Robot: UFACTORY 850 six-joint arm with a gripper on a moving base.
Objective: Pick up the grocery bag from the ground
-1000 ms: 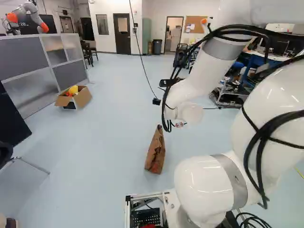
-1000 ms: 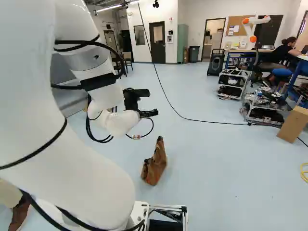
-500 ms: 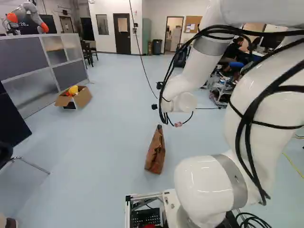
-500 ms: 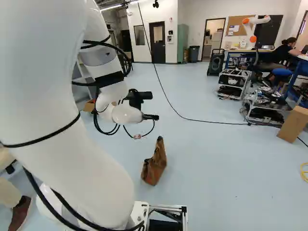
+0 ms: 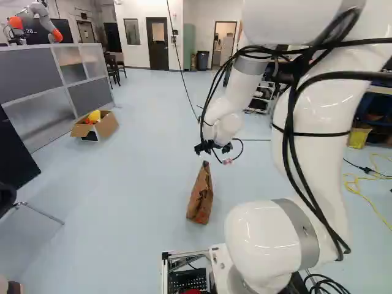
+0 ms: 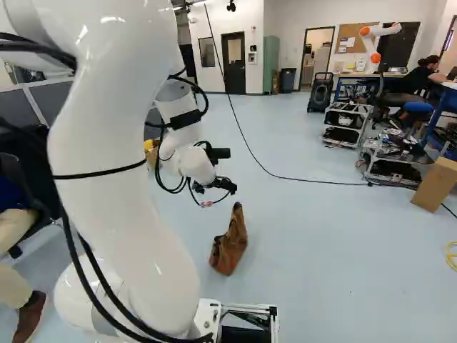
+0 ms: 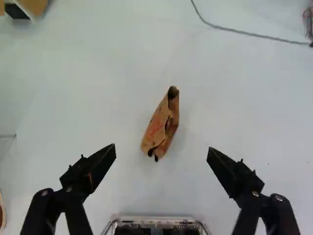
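In the left base view my gripper (image 5: 213, 148) hangs in the air above and a little beyond the brown paper grocery bag (image 5: 200, 197). The bag stands on the floor, narrow and crumpled, its folded top pointing up; in the right base view the same bag (image 6: 228, 243) is below the gripper's black parts. Looking along the gripper (image 7: 162, 149) in the wrist view, its two black fingers are spread wide and open. The bag (image 7: 164, 125) shows on the floor below, ahead of the gap between the fingertips, untouched.
A cardboard box (image 5: 105, 126) with yellow and red things stands by the grey partition (image 5: 37, 73). A black cable (image 6: 307, 179) crosses the floor beyond the bag. Carts (image 6: 389, 161) and another cardboard box (image 6: 437, 184) are at the right. Another robot (image 6: 371, 43) stands far back.
The arm has swung and turned at its wrist, bringing the gripper lower and tilting it toward the floor. The bag and the base have not moved.
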